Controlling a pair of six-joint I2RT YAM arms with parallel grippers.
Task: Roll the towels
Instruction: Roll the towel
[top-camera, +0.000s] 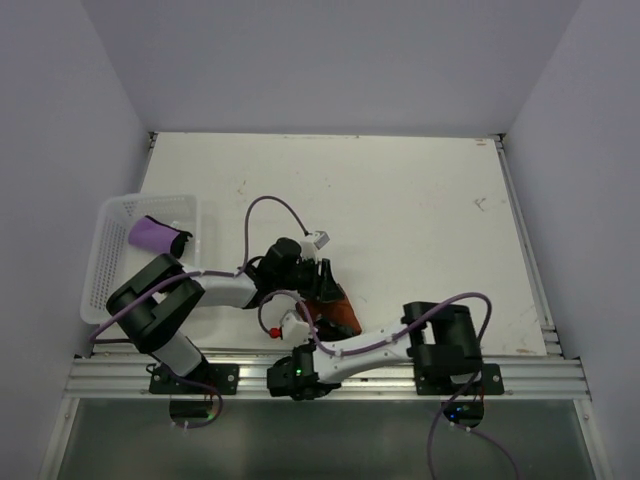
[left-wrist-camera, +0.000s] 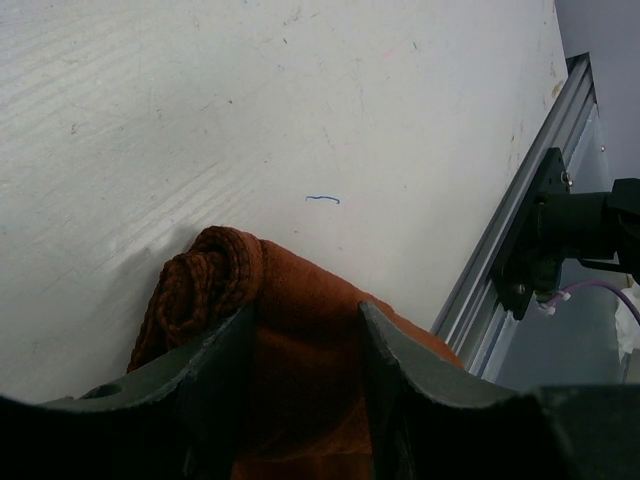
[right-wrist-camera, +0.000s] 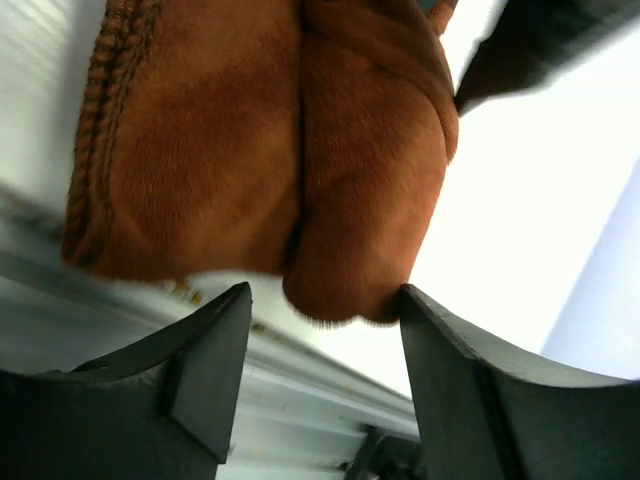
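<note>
The left gripper (left-wrist-camera: 305, 312) clamps the orange towel (left-wrist-camera: 300, 350), its fingers hiding the cloth's near part. The right gripper (right-wrist-camera: 325, 292) stands released at the towel's blurred end.

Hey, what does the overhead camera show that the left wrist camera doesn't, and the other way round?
Top view only: the white basket with the purple towel in it. Left wrist only: the coiled end of the orange towel, the left gripper straddling it, and a small blue mark. Both: the orange towel on the white table.
</note>
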